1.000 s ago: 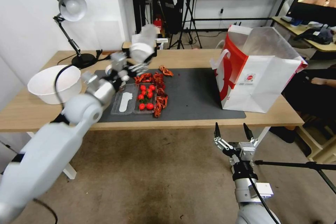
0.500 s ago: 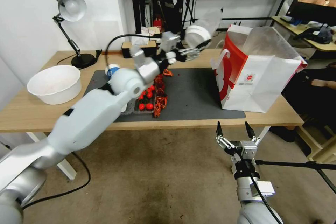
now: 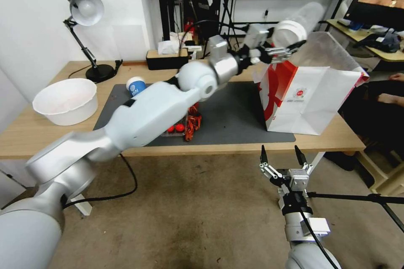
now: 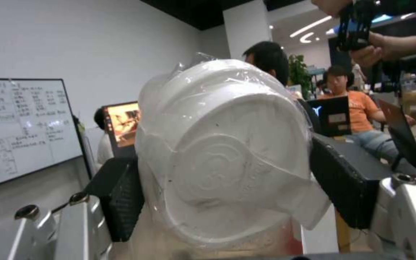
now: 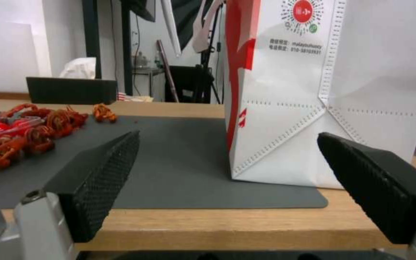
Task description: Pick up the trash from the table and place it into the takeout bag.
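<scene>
Left gripper point(image 3: 285, 48) clamped on clear lidded cup point(image 3: 294, 27), held in the air above the open mouth of the takeout bag point(image 3: 313, 96) standing on the table point(image 3: 320, 141), right gripper point(image 3: 281, 156) parked low before the table edge, fingers spread, blue-white paper cup point(image 3: 135, 85) on the mat point(image 3: 235, 111)

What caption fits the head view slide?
Left claw carries the clear lidded cup above the open takeout bag.

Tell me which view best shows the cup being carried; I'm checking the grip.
The left wrist view: the clear lidded cup sits clamped between the left end effector's pads. The head view shows it smaller, above the takeout bag.
</scene>
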Robot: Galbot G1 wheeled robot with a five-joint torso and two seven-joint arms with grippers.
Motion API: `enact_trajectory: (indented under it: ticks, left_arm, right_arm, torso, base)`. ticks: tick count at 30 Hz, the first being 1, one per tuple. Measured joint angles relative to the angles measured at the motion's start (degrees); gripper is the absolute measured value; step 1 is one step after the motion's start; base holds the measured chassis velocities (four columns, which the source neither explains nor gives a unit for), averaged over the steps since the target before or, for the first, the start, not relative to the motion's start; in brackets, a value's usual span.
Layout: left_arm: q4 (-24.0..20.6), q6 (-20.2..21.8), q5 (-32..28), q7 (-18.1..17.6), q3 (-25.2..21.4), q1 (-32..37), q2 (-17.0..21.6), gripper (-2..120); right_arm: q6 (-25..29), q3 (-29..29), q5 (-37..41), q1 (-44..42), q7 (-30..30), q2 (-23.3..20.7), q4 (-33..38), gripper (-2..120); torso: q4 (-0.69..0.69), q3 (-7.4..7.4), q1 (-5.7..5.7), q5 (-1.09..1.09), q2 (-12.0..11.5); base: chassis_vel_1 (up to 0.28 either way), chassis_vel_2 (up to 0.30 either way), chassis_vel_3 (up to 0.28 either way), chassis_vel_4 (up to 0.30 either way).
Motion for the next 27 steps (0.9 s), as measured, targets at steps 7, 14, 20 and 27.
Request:
enact_trajectory:
  ticks: [7, 14, 20, 27]
  left_arm:
    - [11.5, -0.9, -0.5, 1.8, 4.6, -5.1, -8.6, 73]
    - [17.3, -1.5, 0.0, 3.0, 5.4, -6.0, -12.2, 73]
    - [18.7, -1.5, 1.1, 3.0, 5.2, -6.0, -13.1, 95]
    - [19.1, -1.5, 1.5, 2.7, 4.6, -5.8, -13.1, 100]
  right_arm:
    - [0.0, 0.0, -0.1, 0.4, 0.0, 0.2, -0.3, 93]
    - [0.1, -0.1, -0.1, 0.5, 0.0, 0.4, -0.3, 92]
    - [0.3, 0.1, 0.0, 0.5, 0.1, 0.2, -0.3, 92]
    - [0.3, 0.1, 0.0, 0.5, 0.1, 0.2, -0.3, 92]
  torso:
    - [-0.01, 0.00, 0.00, 0.00, 0.0]
    - [0.00, 0.00, 0.00, -0.01, 0.0]
    - [0.00, 0.00, 0.00, -0.01, 0.0]
    - [-0.01, 0.00, 0.00, -0.01, 0.0]
  base:
    - [0.000, 0.000, 0.000, 0.000]
    - [0.000, 0.000, 0.000, 0.000]
    - [0.000, 0.000, 0.000, 0.000]
    - [0.000, 0.000, 0.000, 0.000]
